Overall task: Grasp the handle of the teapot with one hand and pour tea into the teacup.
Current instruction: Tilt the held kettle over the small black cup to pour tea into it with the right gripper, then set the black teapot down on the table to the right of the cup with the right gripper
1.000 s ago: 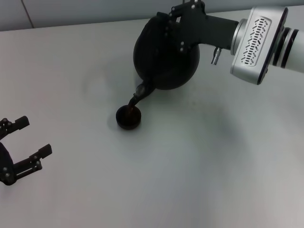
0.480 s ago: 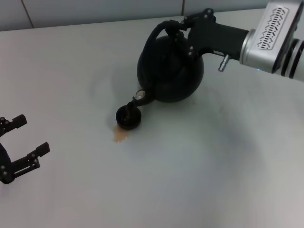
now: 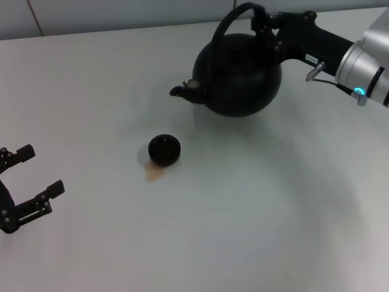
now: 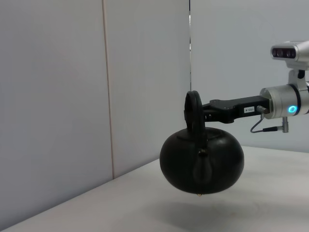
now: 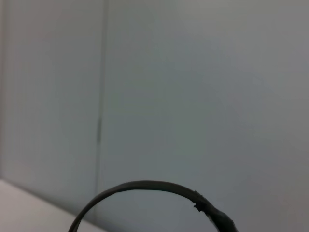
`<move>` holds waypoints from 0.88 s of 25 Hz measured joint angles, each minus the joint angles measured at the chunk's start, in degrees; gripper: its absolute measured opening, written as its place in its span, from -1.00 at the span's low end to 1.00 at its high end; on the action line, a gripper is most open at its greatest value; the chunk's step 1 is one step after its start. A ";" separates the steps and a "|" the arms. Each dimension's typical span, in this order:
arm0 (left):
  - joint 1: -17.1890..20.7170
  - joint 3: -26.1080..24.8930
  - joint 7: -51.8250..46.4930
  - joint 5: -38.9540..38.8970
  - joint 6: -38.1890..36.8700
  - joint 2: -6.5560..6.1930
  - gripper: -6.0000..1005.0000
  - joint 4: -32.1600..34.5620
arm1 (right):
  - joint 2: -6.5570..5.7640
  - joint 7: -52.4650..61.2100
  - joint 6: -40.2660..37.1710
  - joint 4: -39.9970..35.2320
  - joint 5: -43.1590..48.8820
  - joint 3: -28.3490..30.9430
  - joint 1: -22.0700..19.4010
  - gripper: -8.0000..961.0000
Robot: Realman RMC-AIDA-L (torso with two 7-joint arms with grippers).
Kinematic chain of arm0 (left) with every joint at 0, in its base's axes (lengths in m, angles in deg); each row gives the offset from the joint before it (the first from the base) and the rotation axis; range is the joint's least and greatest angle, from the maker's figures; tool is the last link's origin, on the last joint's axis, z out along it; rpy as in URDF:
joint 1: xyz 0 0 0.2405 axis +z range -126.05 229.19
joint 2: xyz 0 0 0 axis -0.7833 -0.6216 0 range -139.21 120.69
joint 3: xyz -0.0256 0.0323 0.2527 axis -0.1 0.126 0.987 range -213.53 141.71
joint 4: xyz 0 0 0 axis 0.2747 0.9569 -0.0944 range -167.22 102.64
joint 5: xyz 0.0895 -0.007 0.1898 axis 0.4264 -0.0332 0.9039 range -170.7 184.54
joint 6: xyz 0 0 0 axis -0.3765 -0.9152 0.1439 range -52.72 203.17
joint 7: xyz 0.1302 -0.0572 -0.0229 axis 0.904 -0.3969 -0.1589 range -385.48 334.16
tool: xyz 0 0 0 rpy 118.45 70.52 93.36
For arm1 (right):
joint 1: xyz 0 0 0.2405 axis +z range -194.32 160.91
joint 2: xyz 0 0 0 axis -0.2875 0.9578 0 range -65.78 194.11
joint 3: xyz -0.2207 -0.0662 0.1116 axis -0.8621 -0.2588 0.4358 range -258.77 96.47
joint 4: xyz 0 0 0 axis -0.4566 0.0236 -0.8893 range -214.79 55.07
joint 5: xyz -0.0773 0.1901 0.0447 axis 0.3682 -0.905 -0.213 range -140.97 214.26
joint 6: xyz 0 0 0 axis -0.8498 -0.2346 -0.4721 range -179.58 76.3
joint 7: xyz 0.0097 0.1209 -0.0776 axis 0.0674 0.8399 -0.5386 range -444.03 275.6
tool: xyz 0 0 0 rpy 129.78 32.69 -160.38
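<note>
The teapot (image 3: 240, 76) hangs level from my right gripper (image 3: 265, 25), clenched on the handle (image 3: 234, 17); the teacup (image 3: 165, 149) looks poured; next, set down gently. Left gripper (image 3: 27, 185) idles, released.

Open table (image 3: 255, 231) on all sides of teacup (image 3: 164, 150); small brown spill (image 3: 154, 175) just beside it. Teapot (image 3: 240, 76) held off the surface, well apart. Left gripper (image 3: 30, 182) near table edge, far from cup.
</note>
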 joint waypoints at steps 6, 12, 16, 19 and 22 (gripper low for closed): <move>-0.22 0.00 0.18 -0.06 0.01 0.05 0.66 -0.29 | -0.02 2.06 -0.28 0.01 -2.79 0.06 -2.38 -0.82; -0.38 0.00 0.37 -0.07 0.10 0.05 0.66 -0.46 | 0.20 1.42 -0.43 0.31 -3.64 0.08 -4.90 -0.82; -0.40 0.00 0.38 -0.07 0.05 0.05 0.66 -0.47 | 0.23 -0.67 -2.36 1.01 -5.35 0.07 -7.24 -0.82; -0.40 0.00 0.38 -0.07 0.01 0.05 0.66 -0.46 | 0.26 -1.97 -3.96 1.32 -6.42 0.04 -9.17 -0.81; -0.40 0.02 0.32 -0.07 -0.19 0.05 0.66 -0.33 | 0.30 -2.37 -4.67 1.57 -6.62 0.06 -10.42 -0.81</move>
